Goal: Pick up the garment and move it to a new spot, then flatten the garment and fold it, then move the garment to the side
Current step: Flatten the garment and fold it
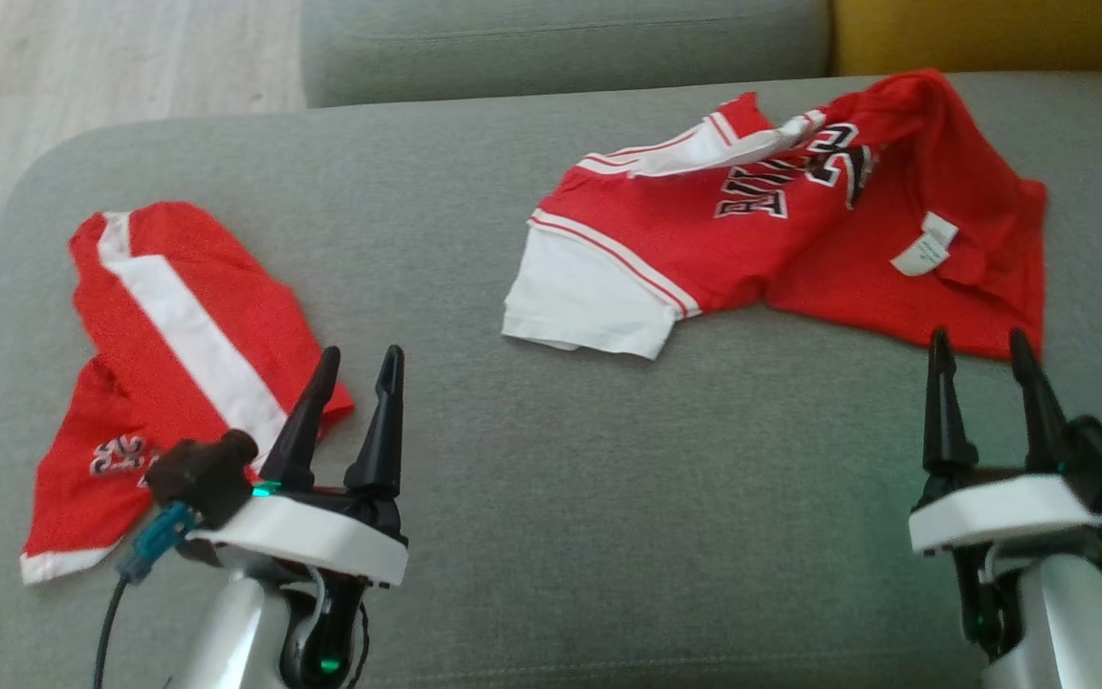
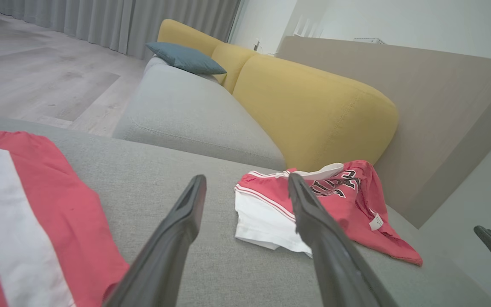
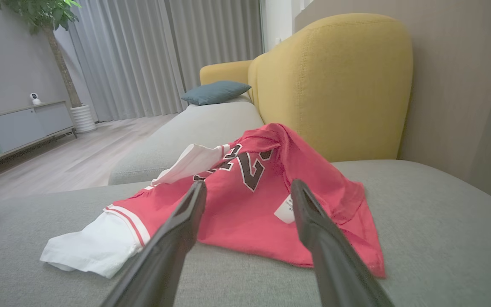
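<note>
Altogether two red garments lie apart: one jersey [image 1: 781, 251], one shorts [image 1: 189, 330].

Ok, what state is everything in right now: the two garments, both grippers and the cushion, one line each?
Shirt: crumpled on the sofa, label showing, not held.
Shorts: lying loosely on the sofa, not held.
Left gripper: open, empty.
Right gripper: open, empty.
Cushion: lying on the far seat.
</note>
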